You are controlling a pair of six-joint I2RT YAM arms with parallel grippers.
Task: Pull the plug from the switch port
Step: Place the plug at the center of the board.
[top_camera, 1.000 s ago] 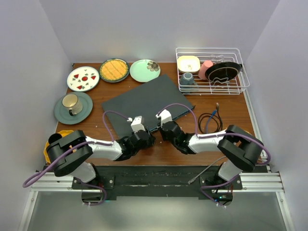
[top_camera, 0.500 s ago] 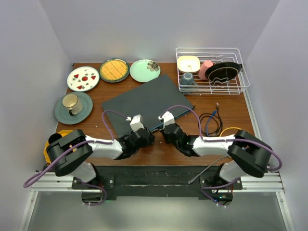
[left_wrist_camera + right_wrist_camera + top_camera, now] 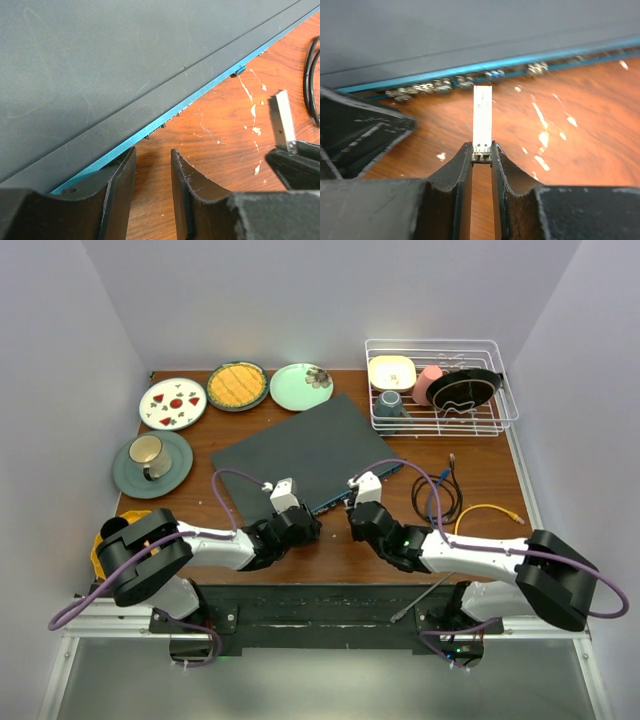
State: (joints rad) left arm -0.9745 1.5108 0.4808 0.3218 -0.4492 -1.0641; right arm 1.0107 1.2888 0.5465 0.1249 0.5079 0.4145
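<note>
The switch (image 3: 300, 448) is a wide flat dark-grey box lying askew mid-table, its thin blue front edge (image 3: 520, 63) lined with small sockets. My right gripper (image 3: 481, 146) is shut on a slim silver plug (image 3: 482, 117), held clear of the blue edge, its tip a short gap from the sockets. The plug also shows in the left wrist view (image 3: 281, 120). My left gripper (image 3: 152, 152) is narrowly open and empty, low over the wood, its left finger (image 3: 117, 172) against the switch's blue edge (image 3: 150, 127). In the top view both grippers, left (image 3: 308, 523) and right (image 3: 357, 517), sit at the switch's near edge.
A white dish rack (image 3: 440, 425) with a bowl, cups and a dark plate stands at the back right. Three plates and a cup on a saucer (image 3: 150, 455) lie at the back left. A black cable coil (image 3: 435, 495) and a yellow cable (image 3: 490, 510) lie right of the switch.
My right gripper has drawn back and to the right from the switch's edge with the plug in it, and the gripper has risen a little. The left gripper has hardly moved.
</note>
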